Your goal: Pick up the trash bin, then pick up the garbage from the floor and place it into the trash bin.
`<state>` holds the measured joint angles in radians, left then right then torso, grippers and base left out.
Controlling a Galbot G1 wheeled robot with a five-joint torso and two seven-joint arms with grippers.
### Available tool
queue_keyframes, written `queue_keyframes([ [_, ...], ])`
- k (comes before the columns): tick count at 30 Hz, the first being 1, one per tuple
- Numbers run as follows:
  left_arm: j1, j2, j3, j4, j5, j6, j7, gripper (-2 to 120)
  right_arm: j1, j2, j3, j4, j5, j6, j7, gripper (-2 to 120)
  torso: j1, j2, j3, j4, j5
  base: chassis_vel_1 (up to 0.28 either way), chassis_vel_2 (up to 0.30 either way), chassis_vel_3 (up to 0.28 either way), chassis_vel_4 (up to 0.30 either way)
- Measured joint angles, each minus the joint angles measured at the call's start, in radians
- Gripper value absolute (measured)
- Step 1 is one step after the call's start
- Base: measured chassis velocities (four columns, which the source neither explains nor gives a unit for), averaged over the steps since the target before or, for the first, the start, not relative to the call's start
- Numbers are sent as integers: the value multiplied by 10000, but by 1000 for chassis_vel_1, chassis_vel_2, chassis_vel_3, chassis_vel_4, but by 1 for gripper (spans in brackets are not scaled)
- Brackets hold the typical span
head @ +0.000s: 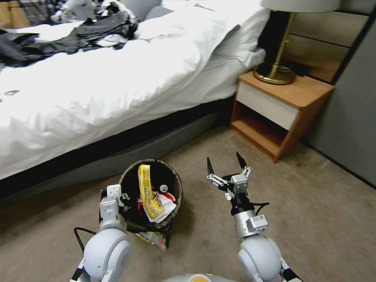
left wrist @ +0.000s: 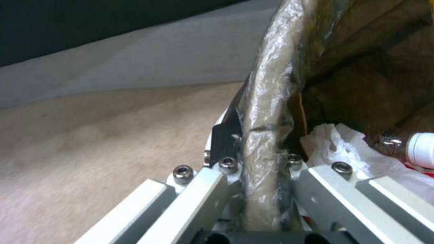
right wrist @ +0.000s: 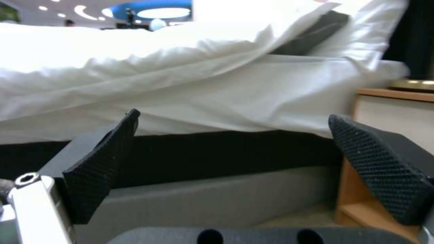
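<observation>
Left gripper (head: 124, 199): clamped on the rim of the trash bin (head: 177, 184), one finger outside the wall and one inside, the bag-covered edge (left wrist: 264, 112) pinched between them in the left wrist view. Right gripper (head: 227, 164): fingers spread wide, holding nothing, raised over the carpet just to the right of the bin, pointed toward the bed.

Trash bin: round, lined with a dark bag folded over the rim; sits near the bed base, in front of the robot and a little to its left. Contents: yellow wrapper (head: 148, 192) standing upright in the middle; crumpled white tissue (head: 166, 207) beneath it; something red beside the tissue; small clear bottle with a white cap (head: 163, 188) toward the far side. One more wrapper (head: 154, 239) lies under the near edge of the bin.

Surroundings: beige carpet (head: 313, 203); bed (head: 117, 78) with white bedding and a grey base, dark clothes (head: 78, 37) heaped on top; wooden nightstand (head: 280, 113) at the right of the bed, carrying a brass lamp (head: 280, 58).
</observation>
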<state>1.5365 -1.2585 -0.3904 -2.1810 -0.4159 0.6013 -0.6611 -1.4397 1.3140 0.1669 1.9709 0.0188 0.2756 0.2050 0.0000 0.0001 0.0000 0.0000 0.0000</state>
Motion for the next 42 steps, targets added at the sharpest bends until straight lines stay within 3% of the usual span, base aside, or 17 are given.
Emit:
queue_keyframes([
  [22, 35, -1, -17, -117, -9, 9, -10, 0, 217, -23, -221, -13, -42, -138, 58, 100, 0, 0, 0, 1, -1, 126, 127, 125, 126],
  [31, 138, 104, -25, -941, -266, 129, -146, 0, 250, -17, -287, -90, -59, -161, 32, 100, 0, 0, 0, -1, 1, 127, 125, 127, 121],
  [42, 93, 67, -59, -660, -255, 121, -149, 0, 320, -50, -320, -214, -62, -191, 0, 100, 1, 0, 0, 0, -1, 128, 123, 126, 134],
])
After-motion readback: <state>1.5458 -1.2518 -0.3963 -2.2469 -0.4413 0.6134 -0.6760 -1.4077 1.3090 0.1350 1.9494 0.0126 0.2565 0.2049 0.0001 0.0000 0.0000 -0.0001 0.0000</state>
